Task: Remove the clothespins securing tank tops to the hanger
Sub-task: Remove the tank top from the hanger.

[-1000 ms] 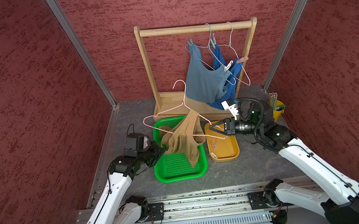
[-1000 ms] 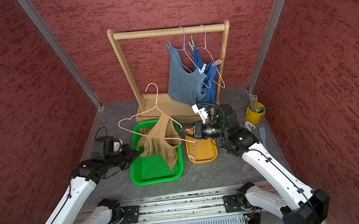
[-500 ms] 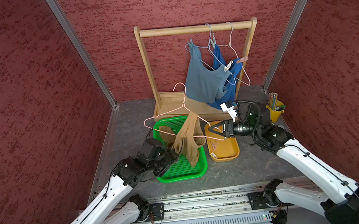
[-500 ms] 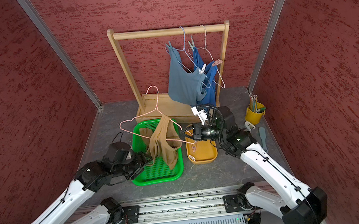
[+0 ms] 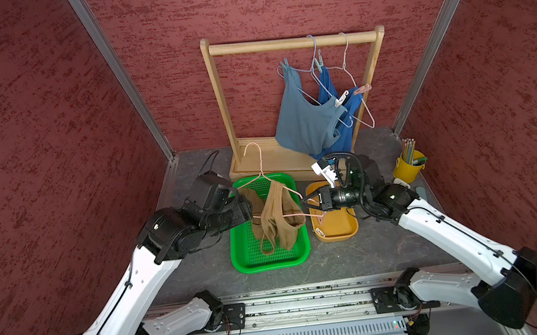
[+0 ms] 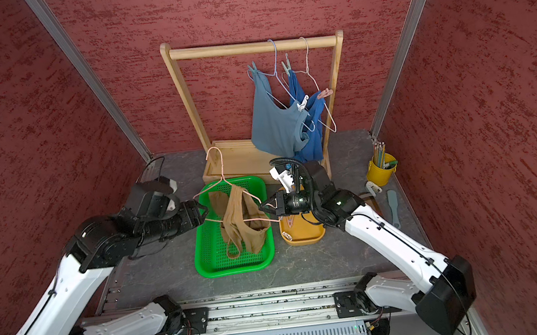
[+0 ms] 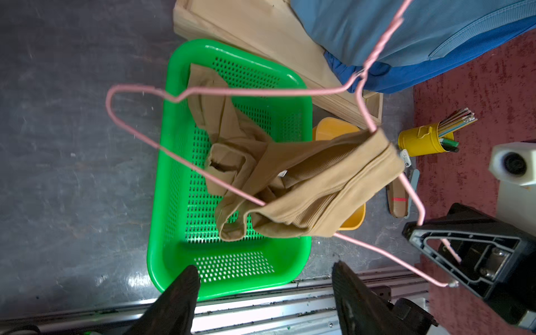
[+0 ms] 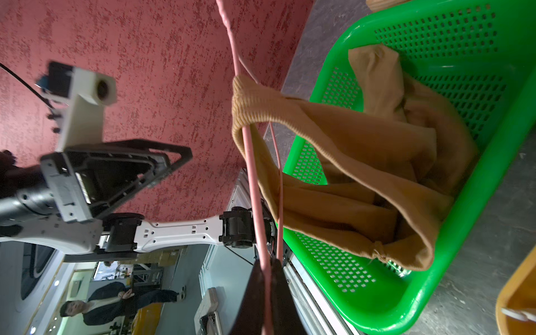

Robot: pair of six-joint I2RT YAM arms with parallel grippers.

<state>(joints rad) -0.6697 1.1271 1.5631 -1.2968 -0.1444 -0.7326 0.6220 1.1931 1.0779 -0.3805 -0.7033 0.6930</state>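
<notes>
Pinching hanger [image 8: 251, 174], right gripper [image 5: 304, 205] beside tan tank top [image 5: 275, 216].

Rough-textured dark red wall panels [image 5: 276, 2] enclose the space on three sides, joined at the back corners by slim silver metal posts [image 5: 119, 75]. The dark grey stone-patterned counter [image 5: 356, 254] is evenly lit. A light wooden garment rack [image 5: 263, 46] stands at its back, and a silver metal rail [image 5: 310, 304] runs along its front.

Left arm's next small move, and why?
Probably move the left hand up and back to take hold of the pink wire hanger's hook, with the tan-brown tank top still on the hanger. The right hand is shut on the hanger, the left is open near its other end, and the top hangs looped on the wire, unpinned as far as shows, over the green perforated basket.
</notes>
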